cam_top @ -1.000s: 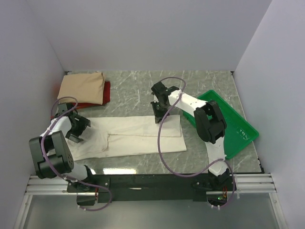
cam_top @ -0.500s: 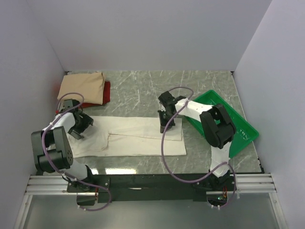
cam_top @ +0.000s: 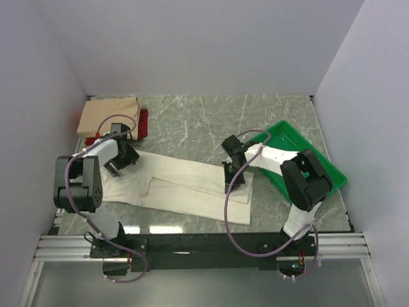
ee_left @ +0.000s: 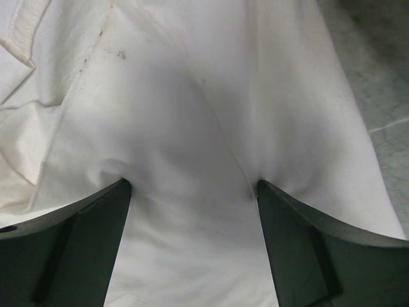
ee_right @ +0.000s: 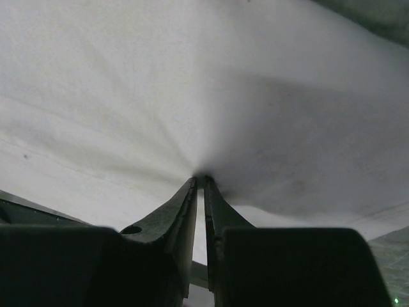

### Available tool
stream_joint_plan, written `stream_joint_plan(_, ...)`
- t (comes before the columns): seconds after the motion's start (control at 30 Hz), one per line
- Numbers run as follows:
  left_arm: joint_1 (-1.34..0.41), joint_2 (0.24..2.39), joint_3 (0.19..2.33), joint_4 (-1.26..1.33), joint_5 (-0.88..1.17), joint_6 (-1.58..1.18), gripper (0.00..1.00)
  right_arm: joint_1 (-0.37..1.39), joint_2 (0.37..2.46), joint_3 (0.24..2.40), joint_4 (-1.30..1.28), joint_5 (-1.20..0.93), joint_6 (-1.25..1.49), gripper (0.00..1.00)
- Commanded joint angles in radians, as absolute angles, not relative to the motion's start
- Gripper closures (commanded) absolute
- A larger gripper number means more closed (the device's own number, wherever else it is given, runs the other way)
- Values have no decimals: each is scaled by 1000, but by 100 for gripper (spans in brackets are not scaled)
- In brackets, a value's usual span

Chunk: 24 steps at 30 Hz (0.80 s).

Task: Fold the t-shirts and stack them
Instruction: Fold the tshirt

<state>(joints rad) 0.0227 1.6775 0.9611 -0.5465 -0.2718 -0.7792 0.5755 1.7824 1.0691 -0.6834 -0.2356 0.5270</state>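
At table centre, the cream t-shirt [cam_top: 185, 185] lies as a long folded band running from 9 o'clock toward 5 o'clock. Right gripper [cam_top: 232, 179] is clamped on the band's 3 o'clock end. Creases radiate from the pinch, so the cloth is judged to be under tension there. Left gripper [cam_top: 120, 158] has its fingers [ee_left: 83, 243] spread wide, tips pressed into the 9 o'clock end, probably pinning it as an anchor. Tan t-shirt [cam_top: 108, 115] rests folded on the red t-shirt [cam_top: 143, 121] at 10 o'clock, forming the stack. Green tray [cam_top: 294, 137] sits at 3 o'clock.
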Motion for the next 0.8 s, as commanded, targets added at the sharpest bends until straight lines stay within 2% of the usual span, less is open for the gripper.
stream_joint_plan(0.0,-41,1807,933,-504,-150,-839,14,597,1766,985,-782,-181,546,83)
stream_joint_plan(0.77,-267,1816,971,-525,-172,-887,14,776,1542,730,-749,-250,710,83)
